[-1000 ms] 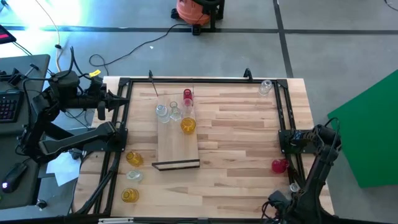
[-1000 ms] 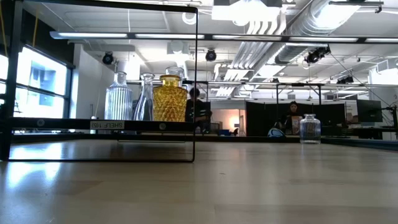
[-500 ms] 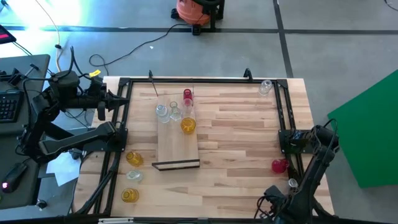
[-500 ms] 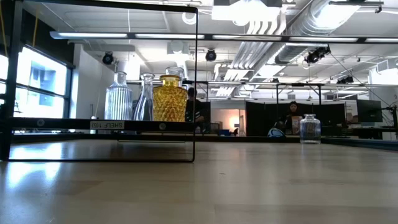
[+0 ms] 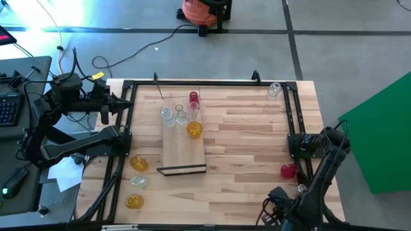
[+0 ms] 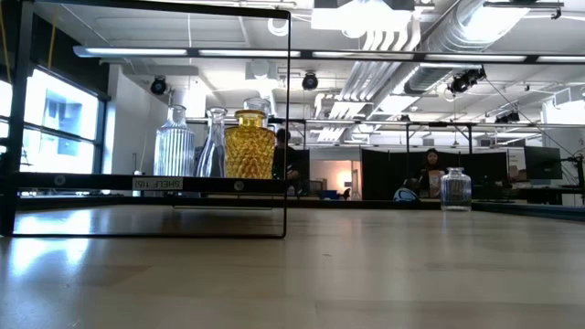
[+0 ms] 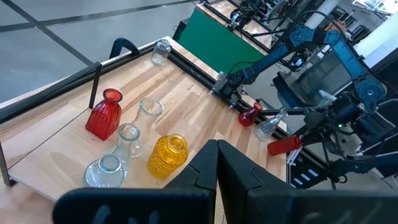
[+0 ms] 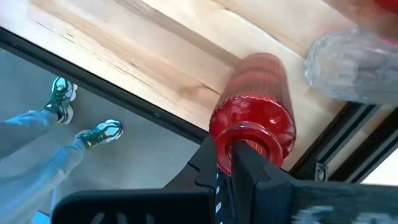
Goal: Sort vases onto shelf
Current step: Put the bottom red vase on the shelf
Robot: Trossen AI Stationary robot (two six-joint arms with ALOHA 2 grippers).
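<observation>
The left gripper [image 7: 217, 163] is parked off the counter's [image 5: 250, 135] left edge, fingers clenched on nothing. On the shelf [image 5: 183, 153], five vases [image 5: 193, 129] are grouped at its far end. At the near right corner, the right gripper [image 8: 225, 163] is clenched on the rim of a red vase [image 8: 252, 118].

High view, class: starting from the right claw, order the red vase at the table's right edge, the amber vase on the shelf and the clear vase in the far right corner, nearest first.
From the right claw:
1. Red vase, right edge.
2. Amber vase, on the shelf.
3. Clear vase, far right corner.
</observation>
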